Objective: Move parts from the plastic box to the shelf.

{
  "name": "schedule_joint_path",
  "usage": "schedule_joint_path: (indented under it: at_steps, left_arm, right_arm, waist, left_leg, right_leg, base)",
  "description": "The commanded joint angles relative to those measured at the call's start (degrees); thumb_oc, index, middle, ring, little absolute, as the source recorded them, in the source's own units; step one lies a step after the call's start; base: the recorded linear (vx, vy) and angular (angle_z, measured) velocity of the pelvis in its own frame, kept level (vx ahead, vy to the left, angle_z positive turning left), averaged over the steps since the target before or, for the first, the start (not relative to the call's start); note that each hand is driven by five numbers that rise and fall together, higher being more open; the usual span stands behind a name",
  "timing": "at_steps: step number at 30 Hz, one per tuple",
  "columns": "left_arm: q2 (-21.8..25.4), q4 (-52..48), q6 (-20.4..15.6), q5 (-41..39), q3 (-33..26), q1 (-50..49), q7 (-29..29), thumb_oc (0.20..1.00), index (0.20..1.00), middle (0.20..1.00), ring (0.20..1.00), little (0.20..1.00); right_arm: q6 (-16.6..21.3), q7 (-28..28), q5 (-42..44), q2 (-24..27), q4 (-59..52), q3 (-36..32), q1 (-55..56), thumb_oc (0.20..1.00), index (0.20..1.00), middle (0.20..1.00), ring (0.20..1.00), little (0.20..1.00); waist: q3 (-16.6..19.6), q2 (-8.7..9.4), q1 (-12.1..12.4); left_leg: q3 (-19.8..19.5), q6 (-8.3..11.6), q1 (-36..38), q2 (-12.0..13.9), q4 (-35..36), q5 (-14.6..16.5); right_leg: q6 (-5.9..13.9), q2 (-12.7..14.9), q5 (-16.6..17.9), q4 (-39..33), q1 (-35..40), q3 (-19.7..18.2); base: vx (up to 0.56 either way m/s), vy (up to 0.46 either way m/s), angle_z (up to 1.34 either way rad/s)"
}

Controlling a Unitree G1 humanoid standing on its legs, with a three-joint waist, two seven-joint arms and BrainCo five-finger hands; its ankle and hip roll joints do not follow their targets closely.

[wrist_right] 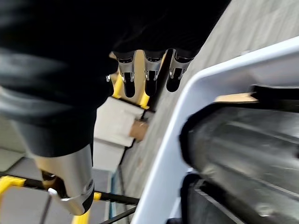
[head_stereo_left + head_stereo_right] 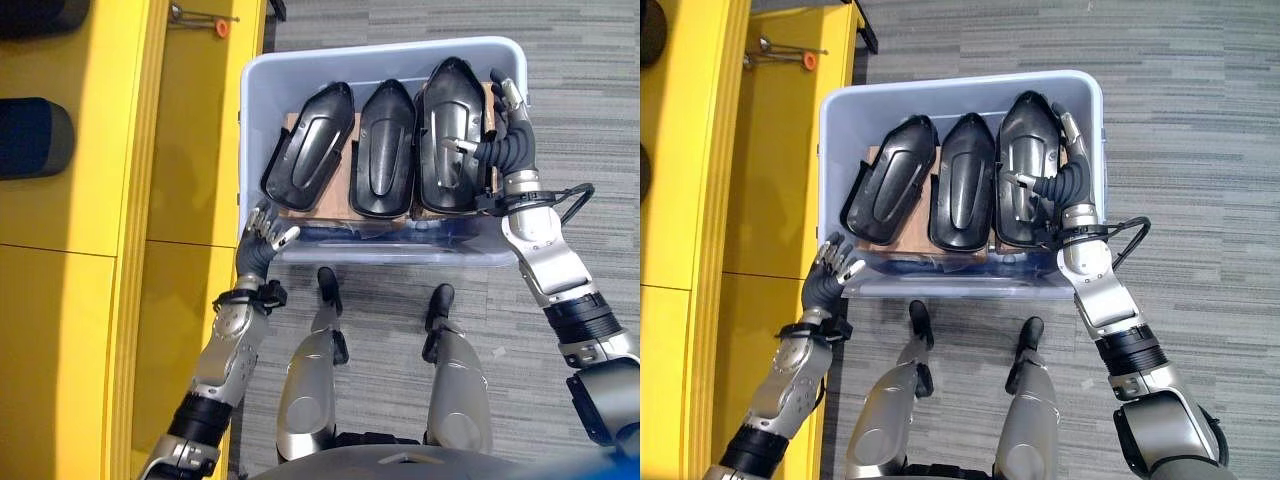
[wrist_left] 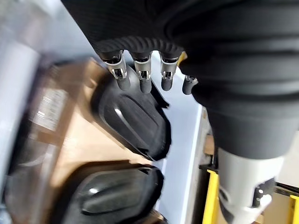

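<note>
A pale translucent plastic box (image 2: 380,55) stands on the floor in front of me. Three black moulded parts lie side by side in it on cardboard (image 3: 70,140): the left part (image 2: 310,145), the middle part (image 2: 385,150) and the right part (image 2: 450,130). My right hand (image 2: 510,140) hovers above the box's right rim, fingers straight along the right part's outer edge and thumb in the air above that part. My left hand (image 2: 262,240) hovers open over the box's near left corner, touching nothing. The yellow shelf (image 2: 100,200) runs along my left.
Two dark rounded objects (image 2: 30,135) sit on the shelf at the far left. A metal tool with an orange tip (image 2: 215,25) lies at the shelf's far end. Grey striped carpet (image 2: 580,60) surrounds the box.
</note>
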State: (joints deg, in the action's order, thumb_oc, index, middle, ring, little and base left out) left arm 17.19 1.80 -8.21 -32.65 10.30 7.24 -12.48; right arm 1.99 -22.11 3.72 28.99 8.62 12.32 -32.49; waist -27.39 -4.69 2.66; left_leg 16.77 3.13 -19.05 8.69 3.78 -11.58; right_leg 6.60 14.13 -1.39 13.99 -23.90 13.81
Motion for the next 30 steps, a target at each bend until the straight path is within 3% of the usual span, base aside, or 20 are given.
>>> schedule_joint_path:
  at_steps: [1, 12, 30]
  left_arm:
    - [1.3, -5.2, -3.9, -0.1, 0.9, -1.8, -1.6, 1.000, 1.000, 1.000, 1.000, 1.000]
    - [1.5, -7.8, -5.6, -1.4, 1.8, 0.7, -2.7, 1.000, 1.000, 1.000, 1.000, 1.000]
    - [2.6, -9.6, -6.6, -3.6, 4.7, 2.3, -1.4, 1.000, 1.000, 1.000, 1.000, 1.000]
  right_arm:
    - [1.9, -3.4, -2.0, -0.3, -1.4, -0.1, -4.4, 1.000, 1.000, 1.000, 1.000, 1.000]
    - [0.7, -6.2, -2.9, -1.2, 7.2, 1.9, -10.3, 1.000, 1.000, 1.000, 1.000, 1.000]
    - [-0.9, -2.2, -0.8, -1.7, 30.8, 10.5, -22.0, 1.000, 1.000, 1.000, 1.000, 1.000]
  waist:
    - [2.3, 1.01, -0.3]
    - [0.3, 0.03, 0.3]
    - [-1.4, -1.54, 2.4]
  left_leg:
    - [0.8, 6.39, 3.7, 4.4, -3.0, 3.0]
    - [0.6, 6.14, 1.9, 3.3, -3.2, 3.1]
    - [-1.5, 6.15, 0.9, 2.5, -2.9, 3.9]
  right_leg:
    - [3.50, 2.7, 6.3, -4.4, 0.3, 2.9]
    - [3.27, 3.4, 6.9, -4.8, -1.3, 2.5]
    - [3.92, 4.3, 5.8, -3.3, -2.6, 3.1]
  base:
    - [0.00, 0.034, 0.00]
    - [0.00, 0.003, 0.00]
    - [0.01, 0.006, 0.01]
